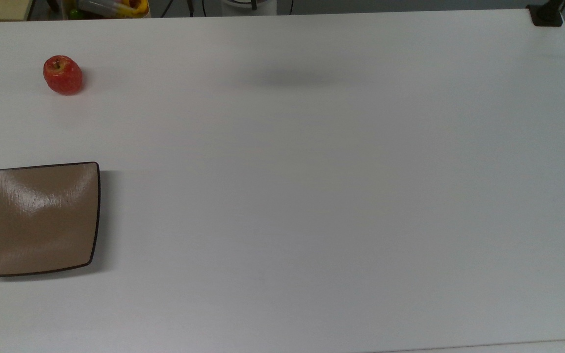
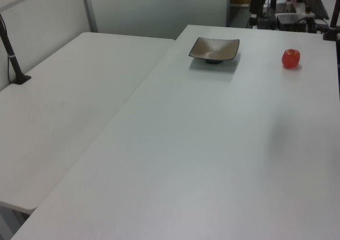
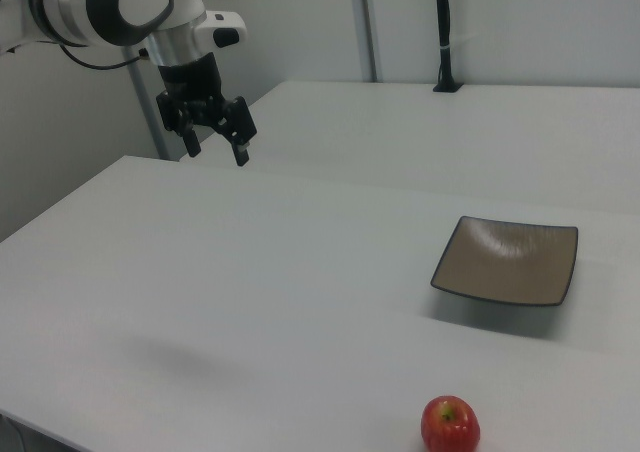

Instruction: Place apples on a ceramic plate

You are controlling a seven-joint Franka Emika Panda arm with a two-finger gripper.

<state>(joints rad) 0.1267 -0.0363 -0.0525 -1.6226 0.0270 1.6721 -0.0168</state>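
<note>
A small red apple (image 1: 63,75) rests on the white table near the top view's upper left corner. The square tan-brown ceramic plate (image 1: 37,220) lies empty below it at the top view's left edge, about half a plate-width away. In the right view the apple (image 3: 450,424) is at the bottom edge, the plate (image 3: 508,262) beyond it. My gripper (image 3: 215,150) hangs open and empty in the air at the right view's upper left, far from both. The left view has the plate (image 2: 214,49) and apple (image 2: 290,58) at the far end.
A second white table (image 2: 64,102) adjoins the first on the left view's left. A black post on a clamp (image 2: 13,54) stands at its edge. Another black clamp (image 1: 547,14) sits at the top view's upper right corner. Clutter (image 1: 111,7) lies beyond the table's far edge.
</note>
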